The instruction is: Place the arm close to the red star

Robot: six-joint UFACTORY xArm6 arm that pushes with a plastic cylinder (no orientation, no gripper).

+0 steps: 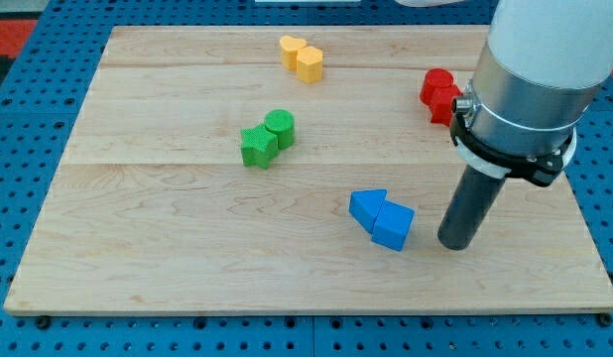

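Two red blocks (pixel 440 96) sit touching at the view's right, near the top; the arm partly hides them, so I cannot tell which is the star. My tip (pixel 455 243) rests on the wooden board at the lower right. It is well below the red blocks and just right of the blue blocks (pixel 382 219), a small gap apart.
The two blue blocks touch each other at lower centre-right. A green cylinder (pixel 280 126) and a green star (pixel 257 147) touch at centre-left. Two yellow blocks (pixel 302 58) touch near the top centre. The board's right edge (pixel 584 213) is close to my arm.
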